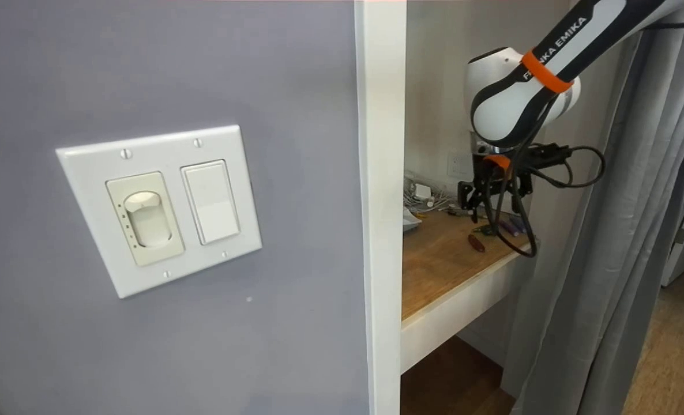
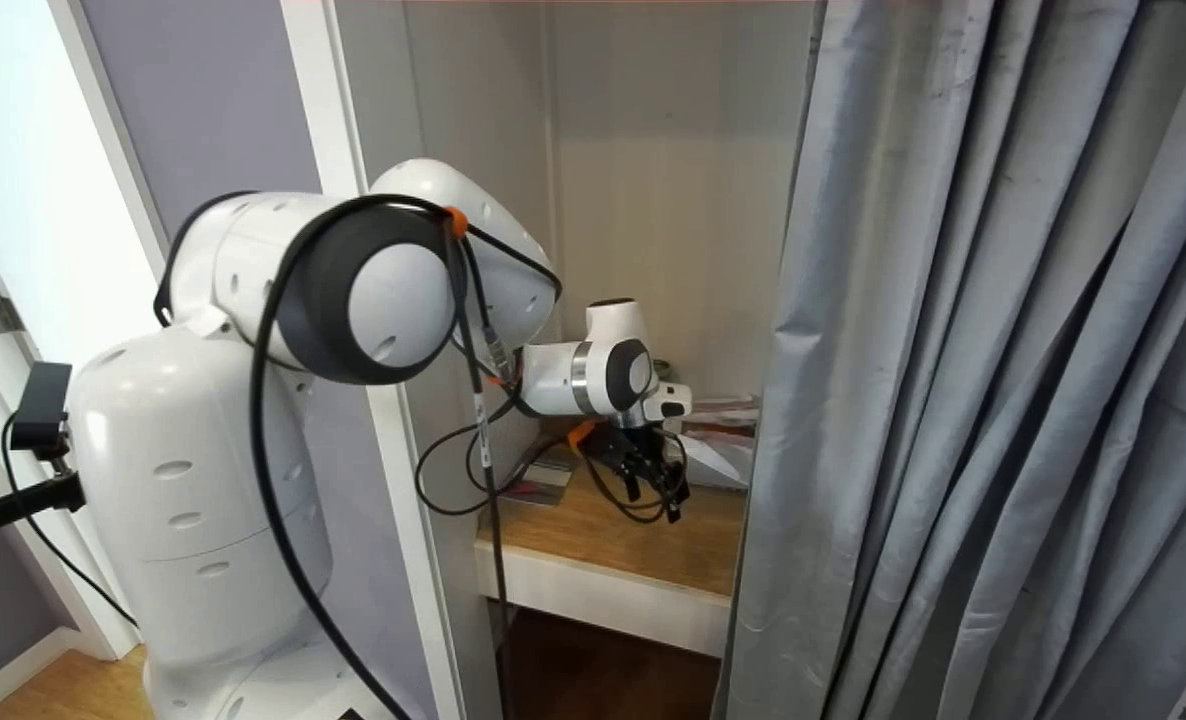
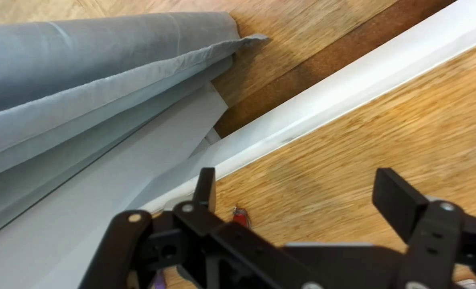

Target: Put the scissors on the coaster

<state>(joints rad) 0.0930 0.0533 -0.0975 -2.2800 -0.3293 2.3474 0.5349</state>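
My gripper (image 3: pixel 295 176) is open and empty in the wrist view, its two black fingers wide apart above the wooden desk (image 3: pixel 342 160). The gripper also shows above the desk in both exterior views (image 1: pixel 495 208) (image 2: pixel 655 498). A small red object with metal edges, like a pocket knife (image 3: pixel 241 217), lies on the desk near the left finger, partly hidden by it. The same red object (image 1: pixel 476 242) shows in an exterior view, near the desk's front edge. I cannot make out scissors or a coaster in any view; they are hidden or out of view.
A grey curtain (image 1: pixel 601 230) hangs beside the desk's front edge (image 3: pixel 286 120). Purple (image 1: pixel 512 226) and green (image 1: pixel 485 230) objects lie near the red one. White cables (image 1: pixel 425 199) lie at the back. A white papery item (image 2: pixel 718 460) and a flat printed sheet (image 2: pixel 543 484) are on the desk.
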